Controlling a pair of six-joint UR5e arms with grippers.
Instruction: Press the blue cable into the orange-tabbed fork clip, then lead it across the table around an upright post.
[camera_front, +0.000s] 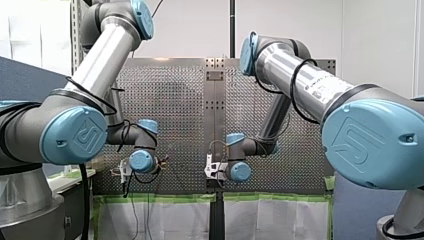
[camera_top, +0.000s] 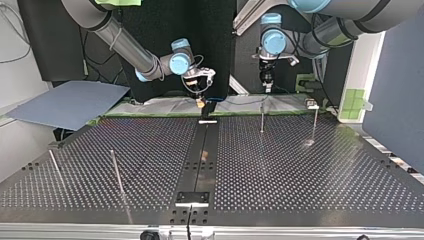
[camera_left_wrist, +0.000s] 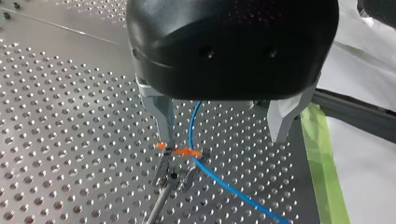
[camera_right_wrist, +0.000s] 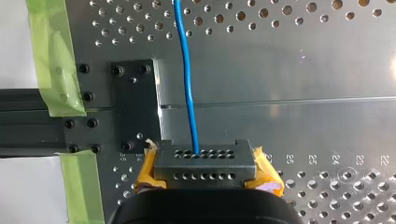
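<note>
The left gripper (camera_left_wrist: 224, 139) is seen spread wide in its own wrist view, its metal fingers (camera_left_wrist: 164, 116) held well apart with nothing pinched between them. The blue cable (camera_left_wrist: 193, 123) is run down between them, nearer to one finger, whose tip is set right at the orange tab (camera_left_wrist: 186, 152) of the clip (camera_left_wrist: 173, 173). The cable is laid across that tab and carried on over the perforated table (camera_left_wrist: 70, 116); whether it is pressed fully into the fork cannot be told. In the right wrist view the right gripper (camera_right_wrist: 204, 163) is shown pressed together on the cable, which is met at the grey block between the yellow pads (camera_right_wrist: 147, 175) and stretched straight ahead, with green tape (camera_right_wrist: 46, 56) stuck beside it at the table's edge. The top view shows both grippers together, in the upper middle of the frame, with a faint blue line strung between them. Thin upright posts (camera_top: 116, 172) are also shown there, two at the lower left and two at the upper right. In the front view both grippers are seen low near the centre, and the cable cannot be made out.
</note>
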